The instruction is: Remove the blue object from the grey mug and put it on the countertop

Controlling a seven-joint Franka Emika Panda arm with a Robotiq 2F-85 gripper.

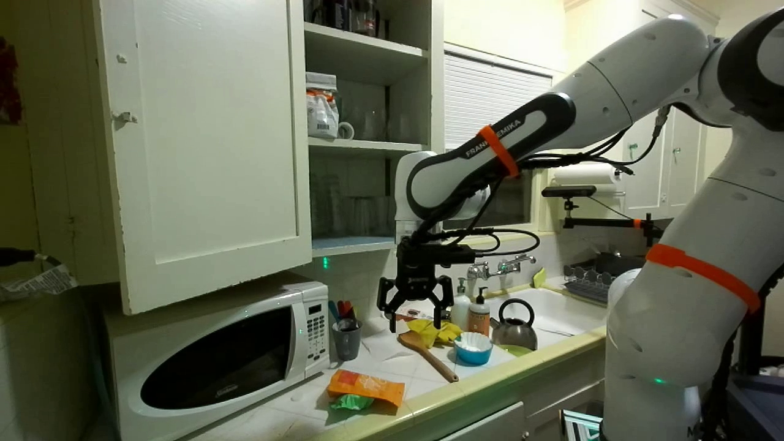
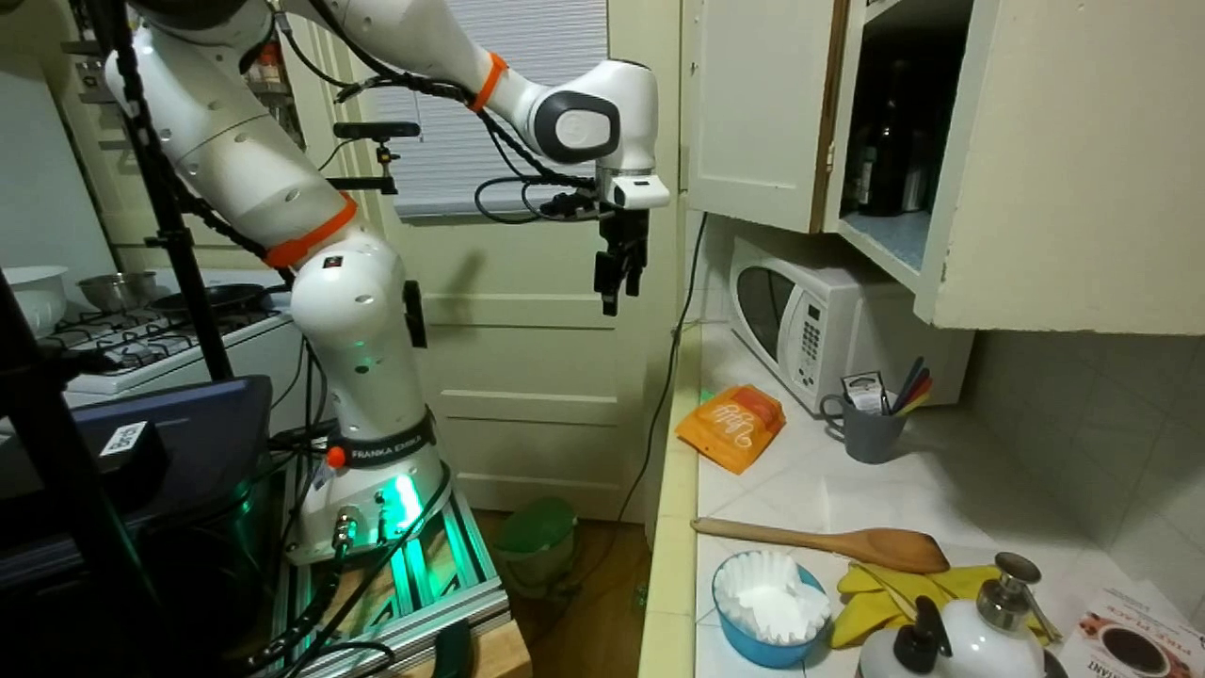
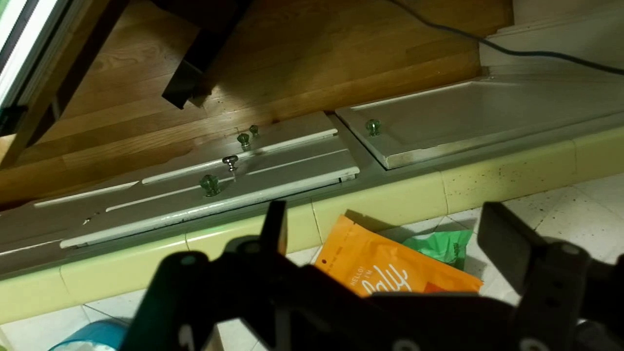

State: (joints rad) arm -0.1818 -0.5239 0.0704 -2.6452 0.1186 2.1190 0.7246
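While hanging high and well apart from the bench (image 2: 767,494), points hand (image 1: 415,323) straight down. Reads as spread: shows fingers (image 3: 275,226) wide apart at about 7 and 4 o'clock in wrist view, with orange bag (image 3: 385,258) lower down, seen between.

Find blue object (image 2: 910,379) in grey mug (image 2: 868,438), thin, poking out of the mouth toward 1 o'clock in an exterior view. Too small to tell if one piece or two. Shares mug with red and yellow pieces (image 2: 922,387); see black-and-white packet (image 2: 867,393) at the mouth as well.

Have mug upright on bench at about 4 o'clock from hand in that view, with handle toward 10 o'clock.

Taking mug as centre of the clock there, get: microwave (image 2: 847,325) at 12 o'clock, just beside; orange bag at 9 o'clock, lying by the yellow front edge (image 2: 673,565), with green packet (image 3: 441,246) partly covered by it in wrist view; wooden utensil (image 2: 847,543) between 6 and 7 o'clock, lying with handle toward front edge; blue bowl (image 2: 753,650) holding white paper liners (image 2: 767,598) at 7 o'clock, farther out; yellow gloves or cloth (image 2: 885,598), cannot tell which, at about 6 o'clock, near the utensil; pump bottles (image 2: 970,640) at 5 o'clock, partly cut off.
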